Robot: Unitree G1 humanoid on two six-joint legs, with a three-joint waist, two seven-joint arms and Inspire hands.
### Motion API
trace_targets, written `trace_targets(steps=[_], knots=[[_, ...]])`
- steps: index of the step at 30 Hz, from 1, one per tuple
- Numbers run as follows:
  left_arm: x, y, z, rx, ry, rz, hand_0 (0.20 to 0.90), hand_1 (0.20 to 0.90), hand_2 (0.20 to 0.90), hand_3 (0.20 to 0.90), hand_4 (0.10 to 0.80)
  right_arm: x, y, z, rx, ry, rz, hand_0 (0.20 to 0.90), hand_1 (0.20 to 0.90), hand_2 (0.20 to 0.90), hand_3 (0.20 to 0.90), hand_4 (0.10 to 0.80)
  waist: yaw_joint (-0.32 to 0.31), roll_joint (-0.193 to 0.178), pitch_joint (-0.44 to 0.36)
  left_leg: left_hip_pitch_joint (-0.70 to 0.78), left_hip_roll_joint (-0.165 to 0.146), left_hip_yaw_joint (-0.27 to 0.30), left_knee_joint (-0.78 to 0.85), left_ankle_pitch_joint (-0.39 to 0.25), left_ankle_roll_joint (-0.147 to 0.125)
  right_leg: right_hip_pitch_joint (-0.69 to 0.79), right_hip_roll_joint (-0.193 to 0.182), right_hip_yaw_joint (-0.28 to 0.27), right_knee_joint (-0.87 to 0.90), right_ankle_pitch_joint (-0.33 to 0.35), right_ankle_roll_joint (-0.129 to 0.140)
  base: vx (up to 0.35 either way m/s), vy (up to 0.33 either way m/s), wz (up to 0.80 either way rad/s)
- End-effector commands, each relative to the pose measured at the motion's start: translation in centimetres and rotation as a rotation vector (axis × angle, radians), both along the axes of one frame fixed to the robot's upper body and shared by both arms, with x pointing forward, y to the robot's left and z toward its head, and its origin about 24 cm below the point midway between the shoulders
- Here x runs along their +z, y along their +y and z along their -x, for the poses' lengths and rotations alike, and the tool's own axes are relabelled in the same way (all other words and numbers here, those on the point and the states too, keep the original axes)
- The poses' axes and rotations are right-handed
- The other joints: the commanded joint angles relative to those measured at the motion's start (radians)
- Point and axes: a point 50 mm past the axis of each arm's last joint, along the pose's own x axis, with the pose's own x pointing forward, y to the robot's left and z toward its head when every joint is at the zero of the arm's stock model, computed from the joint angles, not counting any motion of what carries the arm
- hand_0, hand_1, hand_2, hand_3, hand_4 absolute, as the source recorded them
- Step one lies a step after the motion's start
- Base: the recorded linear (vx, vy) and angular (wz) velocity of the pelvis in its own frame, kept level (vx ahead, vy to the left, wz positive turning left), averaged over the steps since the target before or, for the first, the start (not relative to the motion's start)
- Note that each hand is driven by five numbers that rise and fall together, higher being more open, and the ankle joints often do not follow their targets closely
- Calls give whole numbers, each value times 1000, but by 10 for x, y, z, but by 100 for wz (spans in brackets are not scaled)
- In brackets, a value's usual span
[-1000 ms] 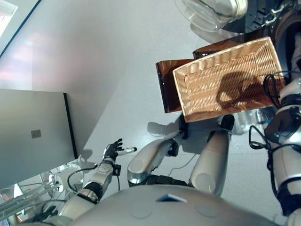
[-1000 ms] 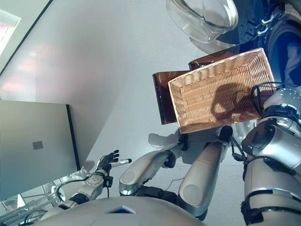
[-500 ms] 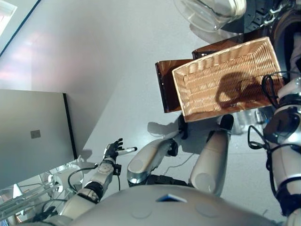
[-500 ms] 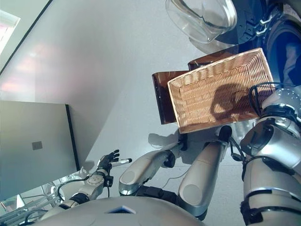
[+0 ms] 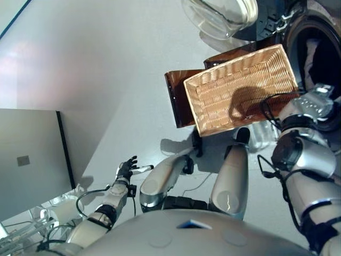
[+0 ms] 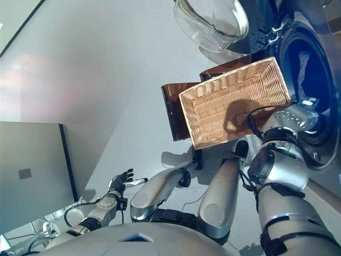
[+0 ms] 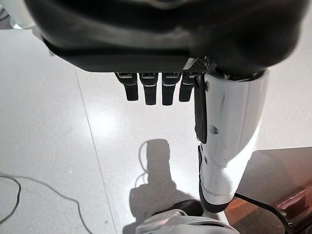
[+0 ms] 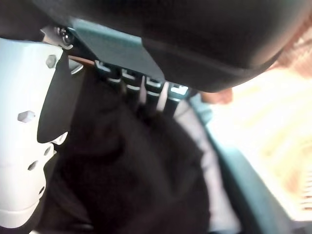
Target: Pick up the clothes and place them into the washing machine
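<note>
The washing machine's dark drum opening (image 6: 311,80) shows at the right, with a pale cloth (image 6: 306,63) inside it. My right arm reaches across the basket's near corner to that opening. In the right wrist view my right hand (image 8: 146,90) has straight fingers and its thumb spread wide. A dark cloth (image 8: 136,165) lies right under them, with a pale cloth (image 8: 202,141) beside it. The wicker basket (image 6: 234,101) is empty. My left hand (image 5: 127,169) hangs open low at my left side, holding nothing.
The machine's round glass door (image 6: 210,21) stands open above the basket. A brown stand (image 6: 170,109) holds the basket up. A grey cabinet (image 5: 26,154) stands at the left over the pale floor (image 5: 106,64).
The whole picture has shifted, so the camera has turned toward the machine and its drum now shows. My right arm has drawn back a little from the drum opening. The left hand has stayed put.
</note>
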Motion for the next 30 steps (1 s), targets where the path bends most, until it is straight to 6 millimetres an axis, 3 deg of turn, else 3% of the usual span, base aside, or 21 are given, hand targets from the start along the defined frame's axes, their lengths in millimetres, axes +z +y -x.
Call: trace_targets(steps=[1,10,20,22,27,30], knots=[[-6,38,22,89,88,-121,900,900,900,900,800,10,2,-3,61,-34,157,900,900,900,900,800,13,-14,-68,-86,17,-3,138,-77,-104,66,18,-22,-80,43,-15,0,0,0],[-6,44,25,90,103,-140,900,900,900,900,800,-18,17,2,132,23,155,900,900,900,900,800,14,-39,-75,-69,20,-2,135,-80,-104,93,20,-23,-103,51,-15,0,0,0],[-7,48,30,95,122,-144,900,900,900,900,800,-68,35,21,356,263,241,900,900,900,900,800,10,-81,-91,-29,42,2,101,-65,-113,143,35,-39,-165,80,-14,20,-20,-2],[-8,51,34,100,138,-147,900,900,900,900,800,-97,45,36,455,369,230,900,900,900,900,800,10,-111,-102,9,52,-6,84,-70,-118,187,44,-46,-202,83,-11,89,-66,-11],[-8,52,34,107,136,-138,900,900,900,900,800,-112,55,43,589,472,280,900,900,900,900,800,11,-139,-117,47,63,-7,48,-54,-126,234,52,-58,-270,111,-8,56,-48,-6],[-8,53,35,108,135,-126,900,900,900,900,800,-120,62,47,748,581,396,900,900,900,900,800,15,-167,-133,81,70,-5,25,-47,-132,280,57,-69,-315,125,-4,54,-46,-2]])
